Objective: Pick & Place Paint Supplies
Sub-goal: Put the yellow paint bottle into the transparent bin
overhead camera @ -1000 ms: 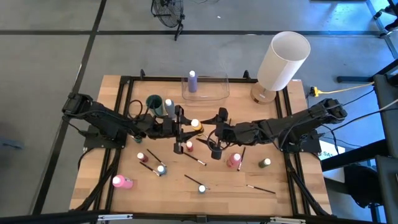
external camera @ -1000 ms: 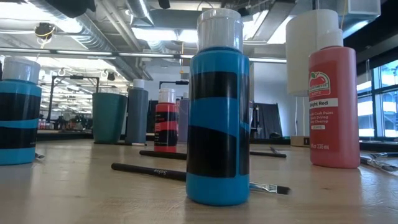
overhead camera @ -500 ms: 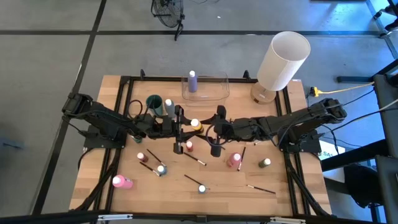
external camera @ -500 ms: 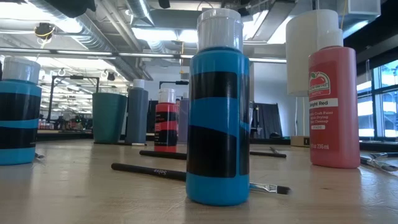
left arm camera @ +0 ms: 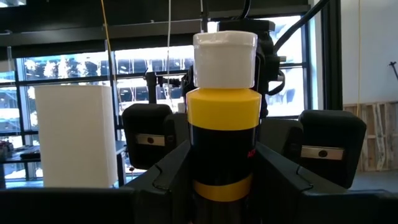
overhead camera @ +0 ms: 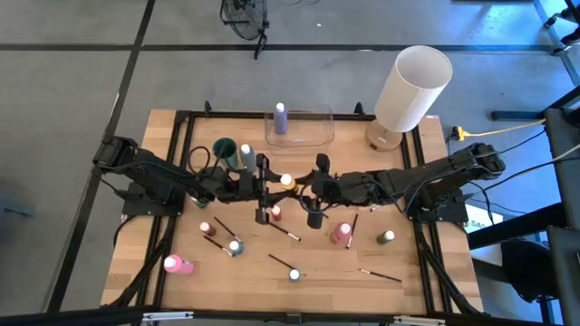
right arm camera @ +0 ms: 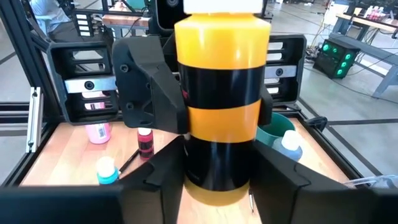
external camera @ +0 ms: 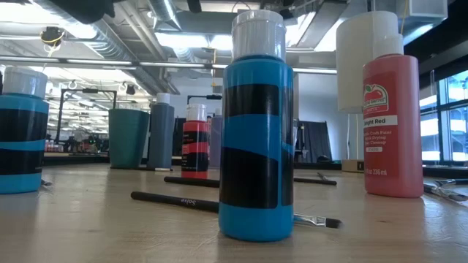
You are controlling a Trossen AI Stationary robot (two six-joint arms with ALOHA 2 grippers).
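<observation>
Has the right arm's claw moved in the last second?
Yes. The right gripper closed on the yellow bottle.

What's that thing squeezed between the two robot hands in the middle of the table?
A yellow paint bottle with a white cap, held between the left hand and right hand; both wrist views show it.
</observation>
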